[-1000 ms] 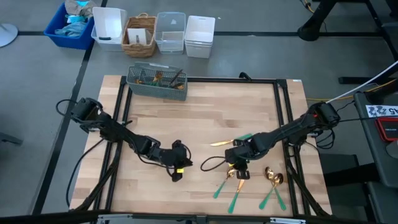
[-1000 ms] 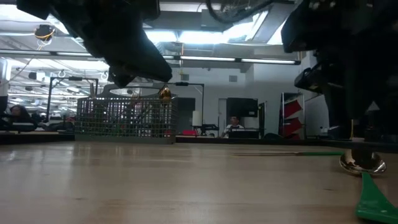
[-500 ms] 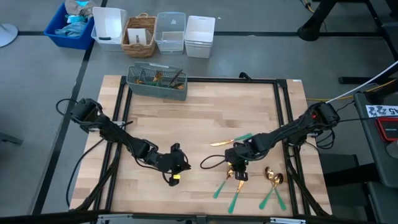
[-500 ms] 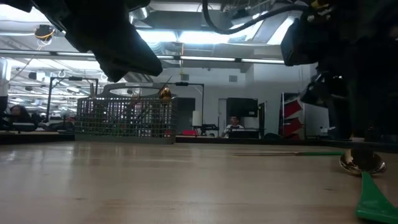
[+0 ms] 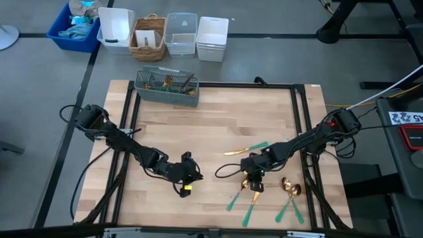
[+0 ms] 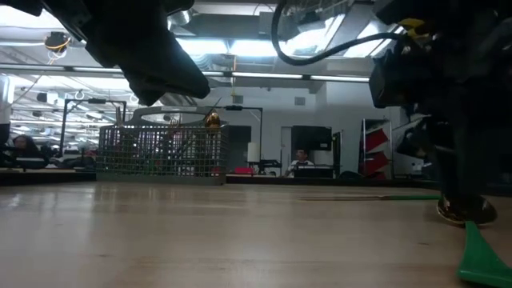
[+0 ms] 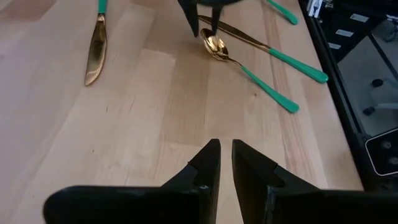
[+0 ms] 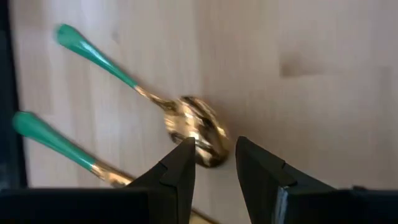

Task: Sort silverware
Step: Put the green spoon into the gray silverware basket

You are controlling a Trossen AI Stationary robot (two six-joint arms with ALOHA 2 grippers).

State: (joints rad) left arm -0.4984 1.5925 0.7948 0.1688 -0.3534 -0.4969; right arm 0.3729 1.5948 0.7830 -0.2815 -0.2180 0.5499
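The right gripper (image 5: 251, 177) was down at the table's (image 5: 218, 119) 4 o'clock, fingers parted around a spoon's (image 8: 198, 129) gold bowl, not closed on it. The left gripper (image 7: 224, 163) hovered near 7 o'clock, fingers almost together, empty. A knife (image 5: 246, 149) lay just beyond the right gripper; more silverware (image 5: 289, 193) lay at 5 o'clock.

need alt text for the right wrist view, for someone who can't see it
The right claw hangs open just above the gold bowl of a spoon lying on the wooden table, one finger to either side of the bowl. The spoon's teal handle angles away, and a second teal handle lies beside it.
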